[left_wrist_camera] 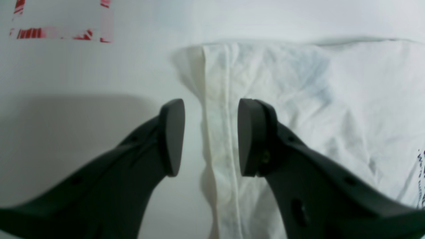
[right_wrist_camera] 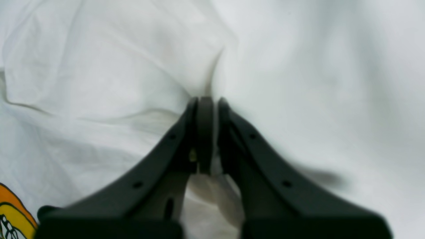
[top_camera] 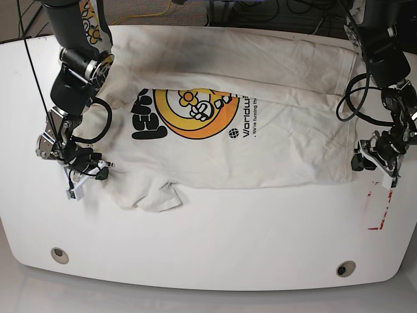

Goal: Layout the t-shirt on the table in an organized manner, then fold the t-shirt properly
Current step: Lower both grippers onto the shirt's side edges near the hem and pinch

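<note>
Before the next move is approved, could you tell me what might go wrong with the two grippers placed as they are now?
1. The right gripper is shut on a small pinch of the white cotton t-shirt; pulling could slip it free or bunch the crumpled sleeve.
2. The left gripper is open, straddling the stitched hem; closing may miss it or catch only one layer.
3. Uneven pulls could skew the shirt on the glossy white table.

Robot lab or test bench, not a home. Glossy white tabletop (top_camera: 215, 261) with rounded corners, two grey grommet holes (top_camera: 59, 254) at 7 and 5 o'clock, red tape rectangle (top_camera: 376, 210) at 4 o'clock. Two black robot arms (top_camera: 75, 72) stand at 10 and 2 o'clock. Loose cables (top_camera: 156, 8), one yellow, lie on the floor at 12 o'clock.
</note>
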`<state>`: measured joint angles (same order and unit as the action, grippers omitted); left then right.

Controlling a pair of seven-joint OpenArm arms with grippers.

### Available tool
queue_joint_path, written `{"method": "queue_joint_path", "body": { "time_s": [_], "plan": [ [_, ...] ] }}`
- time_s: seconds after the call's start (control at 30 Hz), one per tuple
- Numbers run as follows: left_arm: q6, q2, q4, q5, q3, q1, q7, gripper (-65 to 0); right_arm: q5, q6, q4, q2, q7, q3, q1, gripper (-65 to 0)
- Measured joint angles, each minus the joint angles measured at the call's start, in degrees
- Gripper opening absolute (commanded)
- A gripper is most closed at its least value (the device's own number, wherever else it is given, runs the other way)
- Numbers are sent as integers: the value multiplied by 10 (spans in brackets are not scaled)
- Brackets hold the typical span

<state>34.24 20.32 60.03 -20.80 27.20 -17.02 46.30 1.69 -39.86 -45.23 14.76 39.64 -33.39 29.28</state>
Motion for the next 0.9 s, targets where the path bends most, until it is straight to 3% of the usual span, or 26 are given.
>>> {"method": "queue_joint_path", "body": {
  "time_s": [0.17,0.27,0.5,0.9],
  "plan": [
    [-56,-1,-58,1,0,-28,-33,-365,0,0,0,0,0,0,0,-648],
    [-75,0,-103,4,-1,-52,-44,-289,0,0,0,0,0,0,0,-648],
    [-79,2,-184,2,-7,-94,-74,-267,0,2,0,0,0,1,-2,-648],
    [-77,-3,-245,-6,-85,-141,-88,-264,4,2,-1,-3,-5,0,-10,-648]
  ]
}}
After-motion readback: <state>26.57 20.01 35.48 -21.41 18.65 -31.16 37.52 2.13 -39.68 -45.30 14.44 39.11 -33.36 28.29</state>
